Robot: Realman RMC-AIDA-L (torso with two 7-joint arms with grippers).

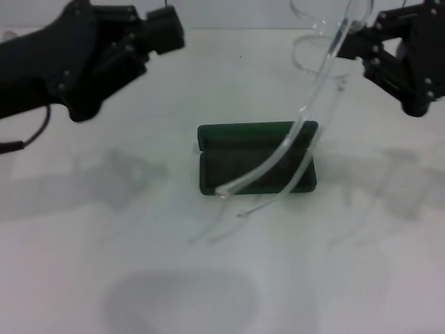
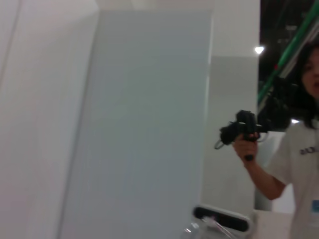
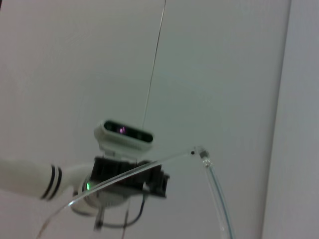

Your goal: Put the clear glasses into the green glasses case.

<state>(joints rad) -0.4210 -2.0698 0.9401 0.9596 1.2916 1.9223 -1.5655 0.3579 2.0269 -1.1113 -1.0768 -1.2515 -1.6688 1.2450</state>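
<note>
The clear glasses [image 1: 306, 118] hang in the air at the upper right, their lens end at my right gripper [image 1: 356, 43], which is shut on them. Their long thin arms slope down and to the left, and the tips reach over the front edge of the green glasses case [image 1: 236, 167]. The case lies open in the middle of the white table [image 1: 90, 271], its lid folded back on the far side. One clear arm of the glasses [image 3: 144, 168] also crosses the right wrist view. My left gripper [image 1: 165, 31] is raised at the upper left, well away from the case.
The glasses and both arms cast faint shadows on the table around the case. In the left wrist view there are a pale wall panel [image 2: 144, 124] and a person [image 2: 299, 159] holding a dark device. My left wrist camera [image 3: 124, 134] appears in the right wrist view.
</note>
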